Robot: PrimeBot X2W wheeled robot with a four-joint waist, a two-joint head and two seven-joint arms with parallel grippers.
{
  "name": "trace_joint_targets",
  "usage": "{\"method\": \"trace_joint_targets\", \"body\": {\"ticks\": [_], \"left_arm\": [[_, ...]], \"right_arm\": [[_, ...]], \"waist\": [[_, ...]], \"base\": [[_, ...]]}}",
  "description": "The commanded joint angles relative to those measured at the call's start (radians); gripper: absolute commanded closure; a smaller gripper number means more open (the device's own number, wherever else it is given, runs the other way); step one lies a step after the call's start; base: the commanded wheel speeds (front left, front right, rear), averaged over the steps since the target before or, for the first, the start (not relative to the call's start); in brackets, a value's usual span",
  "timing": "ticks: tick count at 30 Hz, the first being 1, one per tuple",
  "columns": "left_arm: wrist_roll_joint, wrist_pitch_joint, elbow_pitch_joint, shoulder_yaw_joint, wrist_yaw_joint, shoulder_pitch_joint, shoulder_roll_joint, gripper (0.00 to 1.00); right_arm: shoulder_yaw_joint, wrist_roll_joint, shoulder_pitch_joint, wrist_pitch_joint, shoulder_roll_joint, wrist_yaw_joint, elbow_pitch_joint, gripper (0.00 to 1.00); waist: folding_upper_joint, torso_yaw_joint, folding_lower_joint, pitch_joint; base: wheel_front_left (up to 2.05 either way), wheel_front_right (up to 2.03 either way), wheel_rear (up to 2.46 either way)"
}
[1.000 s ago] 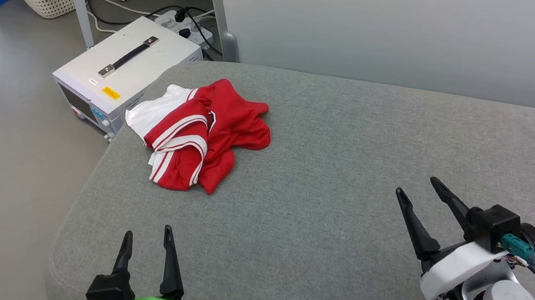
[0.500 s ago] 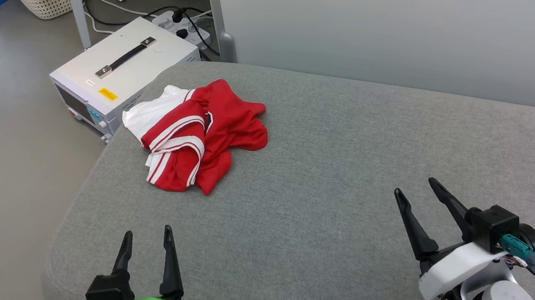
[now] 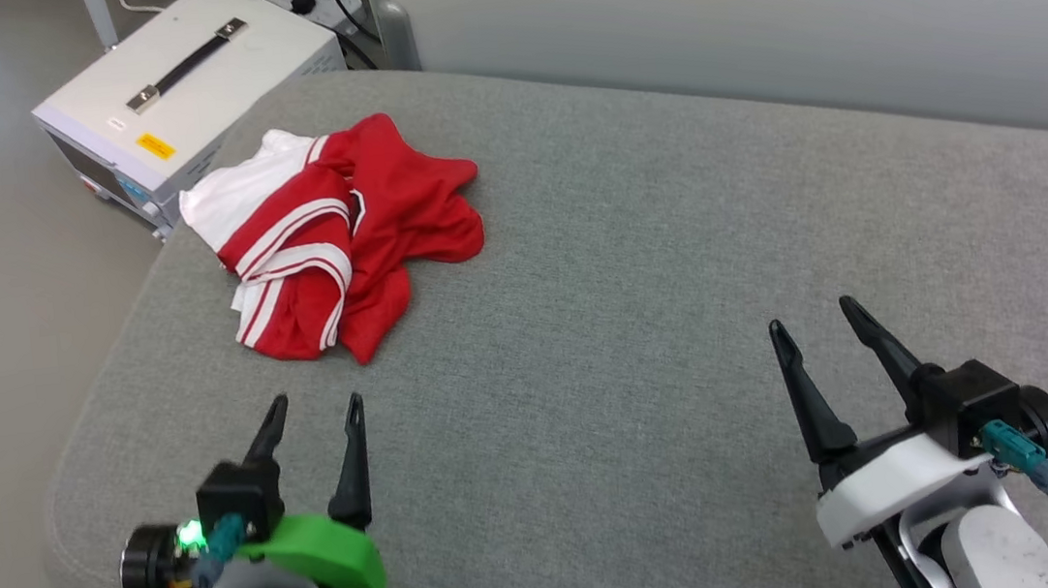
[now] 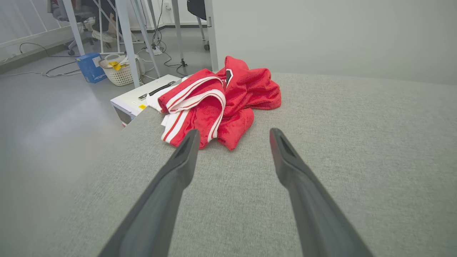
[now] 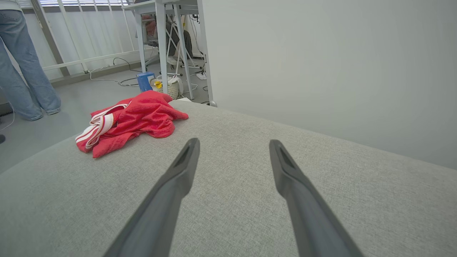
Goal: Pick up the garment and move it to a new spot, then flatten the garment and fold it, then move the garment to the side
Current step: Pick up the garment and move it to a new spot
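Observation:
The garment (image 3: 338, 236) is a crumpled red jersey with white sleeves and white-striped trim, heaped near the far left corner of the grey cushioned surface (image 3: 632, 302). My left gripper (image 3: 314, 411) stands open just short of the heap's near edge, nothing between its fingers. In the left wrist view the garment (image 4: 221, 100) lies straight beyond my left gripper (image 4: 232, 134). My right gripper (image 3: 814, 317) is open at the lower right, far from the cloth. In the right wrist view the garment (image 5: 132, 121) sits to the far left of my right gripper (image 5: 234, 142).
A white equipment box (image 3: 171, 88) with a black handle stands on the floor beside the surface's far left corner. A pale wall (image 3: 747, 7) runs behind the surface. A person's legs in jeans (image 5: 21, 67), a wicker basket (image 4: 119, 71) and table legs are on the floor beyond.
The head camera has tilted, so the whole scene sits higher and further left in frame. My left gripper has come forward toward the garment's near edge. The garment lies as before.

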Motion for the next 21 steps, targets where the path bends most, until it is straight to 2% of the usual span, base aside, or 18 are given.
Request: {"method": "trace_joint_targets", "body": {"ticks": [1,4,8,16,21], "left_arm": [[-0.019,0.007,0.025,-0.018,-0.007,-0.074,0.017,0.0],[-0.079,0.063,0.071,-0.077,-0.009,-0.2,0.069,0.0],[-0.191,0.174,0.114,-0.18,-0.01,-0.375,0.186,0.0],[-0.507,0.543,0.154,-0.396,-0.01,-0.65,0.443,0.0],[-0.651,0.731,0.192,-0.47,-0.01,-0.749,0.548,0.0]], "right_arm": [[0.002,-0.007,-0.028,-0.009,-0.002,-0.001,-0.016,0.0],[0.008,-0.017,-0.057,-0.009,-0.002,-0.001,-0.036,0.0],[0.013,-0.002,-0.089,-0.009,-0.002,-0.001,-0.067,0.0],[0.031,0.001,-0.137,-0.009,-0.002,-0.001,-0.09,0.0],[0.043,0.012,-0.153,-0.009,-0.002,-0.001,-0.1,0.0]], "waist": [[0.012,-0.048,0.0,0.078],[0.012,-0.079,0.0,0.133],[0.012,-0.127,0.0,0.198],[0.012,-0.221,0.0,0.299],[0.012,-0.262,0.0,0.342]], "base": [[0.0,0.0,0.0],[0.0,0.0,0.0],[0.0,0.0,0.0],[0.0,0.0,0.0],[0.0,0.0,0.0]]}}
